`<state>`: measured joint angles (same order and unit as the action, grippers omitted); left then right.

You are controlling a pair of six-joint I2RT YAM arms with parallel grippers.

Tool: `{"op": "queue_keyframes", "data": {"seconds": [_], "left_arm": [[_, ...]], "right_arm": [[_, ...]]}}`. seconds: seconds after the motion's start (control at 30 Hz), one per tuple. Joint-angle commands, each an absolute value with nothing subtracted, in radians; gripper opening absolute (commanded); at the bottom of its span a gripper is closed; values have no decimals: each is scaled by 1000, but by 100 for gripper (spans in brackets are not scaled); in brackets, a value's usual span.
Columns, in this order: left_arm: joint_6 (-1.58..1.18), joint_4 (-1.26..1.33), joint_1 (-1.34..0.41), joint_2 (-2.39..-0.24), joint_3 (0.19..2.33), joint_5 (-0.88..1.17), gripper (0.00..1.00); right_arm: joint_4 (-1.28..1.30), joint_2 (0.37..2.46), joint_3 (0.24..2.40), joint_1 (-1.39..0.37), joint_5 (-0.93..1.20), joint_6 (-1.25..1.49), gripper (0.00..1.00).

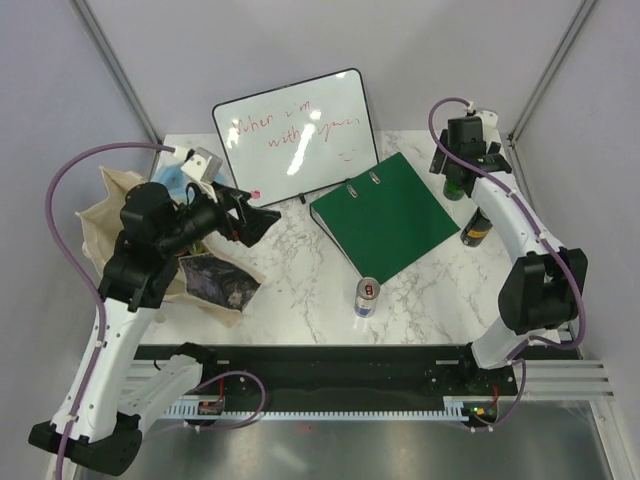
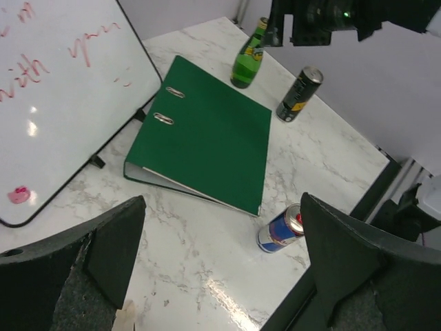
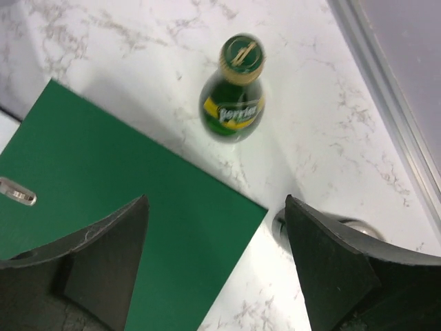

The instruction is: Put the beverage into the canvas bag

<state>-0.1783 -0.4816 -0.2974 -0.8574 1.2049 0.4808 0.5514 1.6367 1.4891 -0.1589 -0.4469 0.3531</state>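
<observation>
Reach is judged in hand; the empty, wide-open right gripper (image 3: 215, 207) must be lowered around the Perrier bottle (image 3: 233, 103) at twelve o'clock.

At the left of the top view, the canvas bag (image 1: 97, 226) is largely covered by the left arm (image 1: 135, 268). At the lower right of the right wrist view, a dark can (image 3: 358, 226) is mostly hidden.
</observation>
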Motion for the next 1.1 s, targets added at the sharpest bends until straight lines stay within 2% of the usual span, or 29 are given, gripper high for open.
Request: {"op": "queue_keyframes", "data": {"seconds": [0.0, 0.17, 0.3, 0.83, 0.93, 1.03, 1.07], "left_arm": [[-202, -312, -316, -832, 1091, 584, 100], [-294, -138, -316, -762, 959, 568, 100], [-301, -81, -318, -726, 908, 652, 100], [-265, -67, -319, -684, 851, 655, 100], [-264, -67, -318, -683, 851, 655, 100], [-262, -66, -319, -680, 851, 653, 100], [-262, -66, -319, -681, 848, 655, 100]], "right_arm": [[411, 1643, 1479, -109, -465, 341, 87], [232, 1658, 1405, -69, -437, 281, 86], [170, 1724, 1429, -17, -338, 270, 85], [49, 1908, 1519, 28, -321, 146, 78], [37, 1914, 1522, 31, -313, 144, 73], [28, 1913, 1522, 29, -296, 144, 62], [26, 1910, 1522, 29, -295, 143, 55]]}}
